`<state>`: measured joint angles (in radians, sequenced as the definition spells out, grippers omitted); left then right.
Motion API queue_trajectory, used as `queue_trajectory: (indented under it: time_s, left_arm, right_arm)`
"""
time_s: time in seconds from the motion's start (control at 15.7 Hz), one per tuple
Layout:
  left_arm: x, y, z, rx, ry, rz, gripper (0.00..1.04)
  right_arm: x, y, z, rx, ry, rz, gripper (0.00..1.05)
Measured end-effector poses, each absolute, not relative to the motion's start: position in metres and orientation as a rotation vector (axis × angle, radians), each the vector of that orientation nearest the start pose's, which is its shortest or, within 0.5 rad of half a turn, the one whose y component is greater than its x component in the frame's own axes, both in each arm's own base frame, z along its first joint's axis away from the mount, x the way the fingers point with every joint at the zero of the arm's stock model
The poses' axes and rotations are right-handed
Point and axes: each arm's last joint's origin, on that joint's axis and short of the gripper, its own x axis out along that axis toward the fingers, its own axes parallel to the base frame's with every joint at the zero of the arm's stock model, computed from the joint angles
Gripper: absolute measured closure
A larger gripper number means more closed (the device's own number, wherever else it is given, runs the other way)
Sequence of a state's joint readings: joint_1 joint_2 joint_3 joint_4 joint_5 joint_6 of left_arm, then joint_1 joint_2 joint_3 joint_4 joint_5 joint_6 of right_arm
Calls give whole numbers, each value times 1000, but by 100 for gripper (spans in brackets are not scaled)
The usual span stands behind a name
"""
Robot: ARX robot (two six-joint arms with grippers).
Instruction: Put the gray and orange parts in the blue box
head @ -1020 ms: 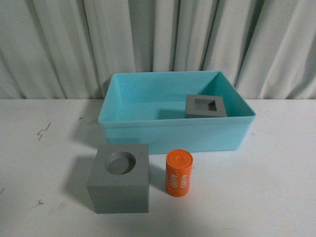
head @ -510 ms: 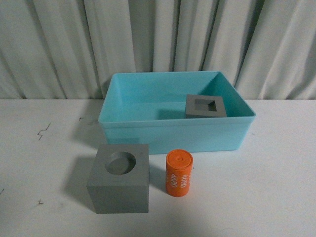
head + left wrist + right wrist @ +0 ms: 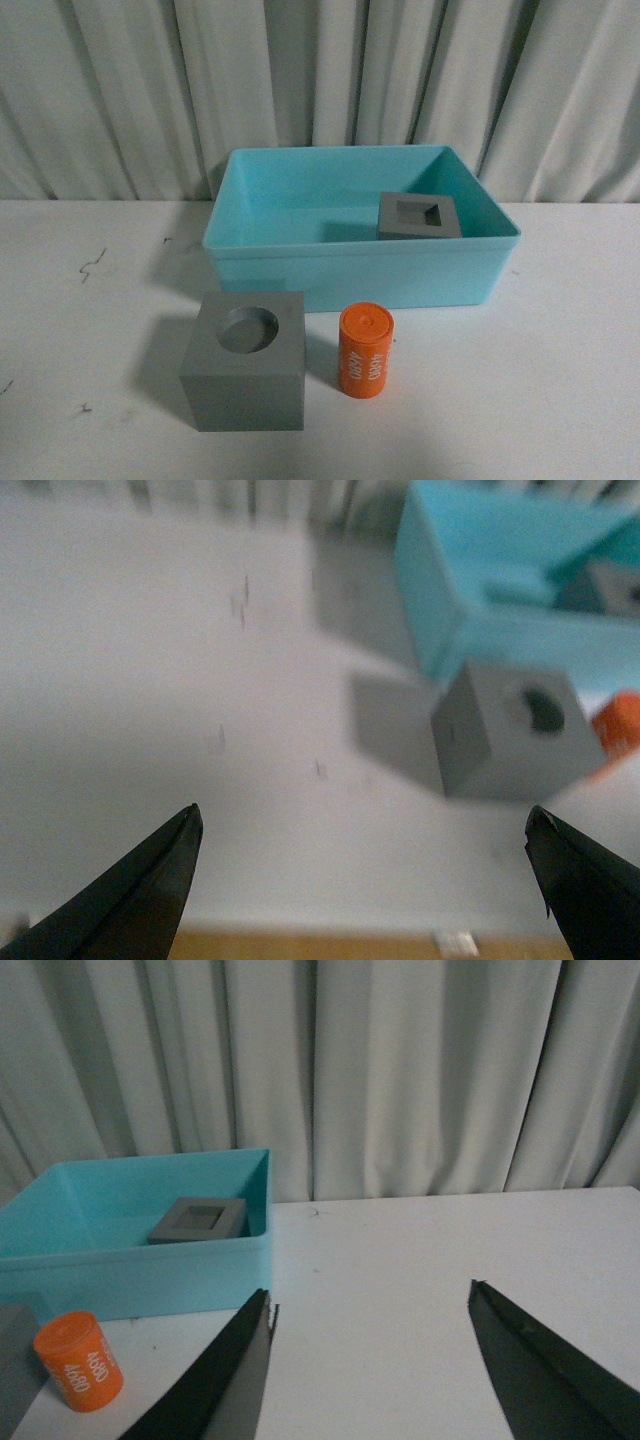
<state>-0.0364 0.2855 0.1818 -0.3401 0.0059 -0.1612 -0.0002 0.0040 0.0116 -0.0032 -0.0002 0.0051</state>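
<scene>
Square-recess cube (image 3: 418,216) lies in blue box (image 3: 360,275); round-recess cube (image 3: 245,360), orange cylinder (image 3: 364,351) outside.

Front view: light even, soft, moderately bright; no glare on the white tabletop (image 3: 520,400). The matte gray cube with a round recess (image 3: 245,365) and the light-blue plastic bin (image 3: 360,275) each throw a soft shadow to the left, so light arrives from the right and above. Focus sharp; white digits on the small orange cylinder (image 3: 365,352) resolve only roughly.

Left wrist view: blurred throughout, cube and bin edges smeared, table marks streaked; only my dark left fingers (image 3: 120,905) are fairly sharp-edged.

Right wrist view: dimmer, faintly grainy, background fairly sharp; my right fingers (image 3: 225,1390) are dark, unfocused silhouettes near the lens. The pleated pale curtain (image 3: 400,1070) shows gentle fold shading.
</scene>
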Motion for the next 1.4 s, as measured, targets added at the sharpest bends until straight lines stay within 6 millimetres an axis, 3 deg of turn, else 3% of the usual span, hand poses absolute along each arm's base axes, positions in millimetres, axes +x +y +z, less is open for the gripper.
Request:
queue_trajectory:
  time_s: [0.13, 0.26, 0.45, 0.7, 0.77, 0.96, 1.4]
  left_arm:
    - [134, -19, 188, -263, 550, -74, 7]
    - [176, -51, 197, -239, 546, -210, 7]
    - [214, -89, 174, -191, 627, -342, 7]
    - [241, -103, 147, -153, 685, -354, 7]
    - [261, -106, 123, -123, 734, -354, 7]
    - [284, -101, 110, -103, 749, -333, 7]
    - [304, -96, 96, -77, 767, -335, 7]
  right_arm:
    - [97, 0, 167, 6, -4, 0, 23]
    - [97, 0, 167, 6, -4, 0, 5]
    - [97, 0, 167, 6, -4, 0, 6]
    - [97, 0, 167, 6, -5, 0, 6]
    - [97, 0, 167, 6, -5, 0, 6]
    - [97, 0, 167, 6, -4, 0, 6]
    - [97, 0, 167, 6, -4, 0, 6]
